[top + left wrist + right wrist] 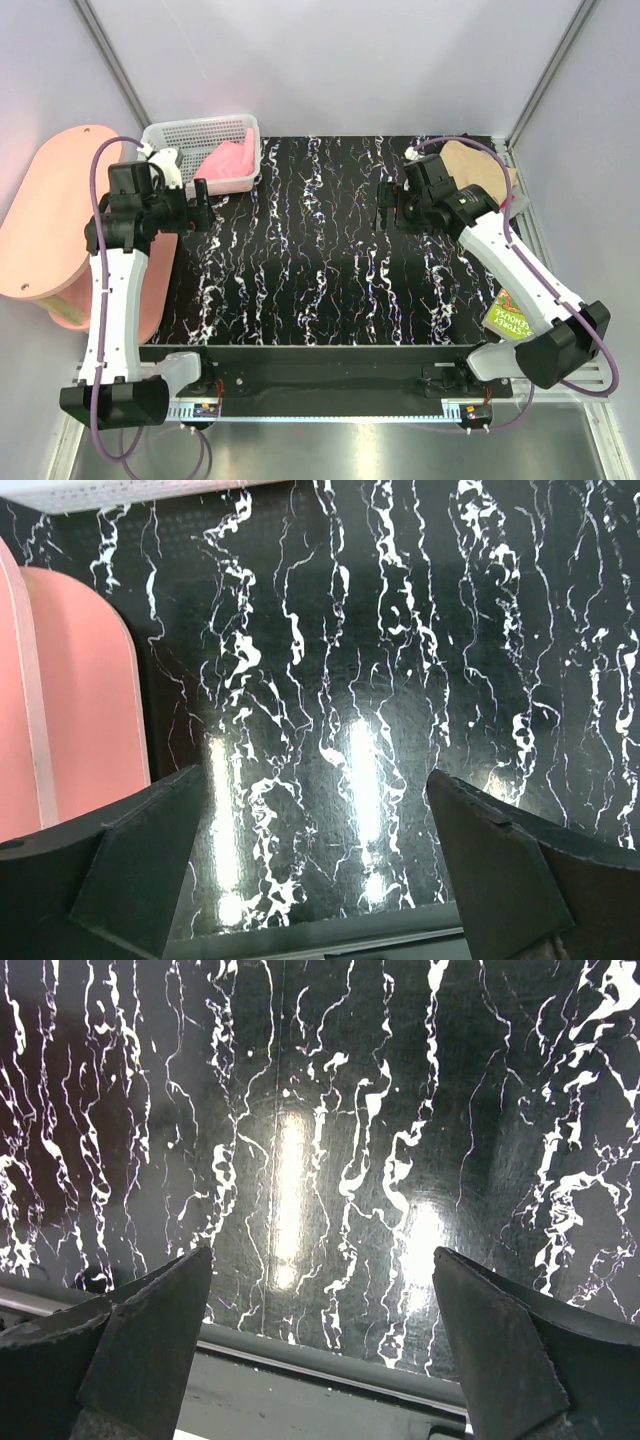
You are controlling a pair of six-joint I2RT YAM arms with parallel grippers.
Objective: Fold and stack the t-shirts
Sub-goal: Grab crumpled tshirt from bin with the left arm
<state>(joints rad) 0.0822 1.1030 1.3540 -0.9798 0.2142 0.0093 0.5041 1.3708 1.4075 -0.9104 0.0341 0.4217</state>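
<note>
Far left, off the table: a pink oval-topped stool [45, 215], no part of the job. Beside it, at the far left corner of the black white-veined table [320, 280], a white perforated plastic basket [185, 133] holding the bright pink cloth t-shirt [230, 160], crumpled and unfolded. Just in front of the basket, hovering over the table: the left tool [203, 205], fingers spread wide, nothing between them. Same in the wrist view of the left tool [312, 810], only bare table beneath.

Judged step: fetching the pink t-shirt out of the basket, not yet begun. To do it well:
- Bring the left tool over the basket rim and come down from above.
- Pinch a thick fold near the top of the heap, never the mesh wall.
- Lift straight up until the cloth clears the rim, or risk dragging the basket along.
- Lay it flat mid-table, within reach of both arms.

Further right, over the table's far right part: the right tool [385, 215], spread and empty, confirmed by the wrist view of the right tool [322, 1280]. Best held ready to take a second corner for spreading. Behind that arm, at the far right corner, a tan folded t-shirt [470, 165], probably the base of the stack. At the right edge, a green book [503, 308], to be left alone.
</note>
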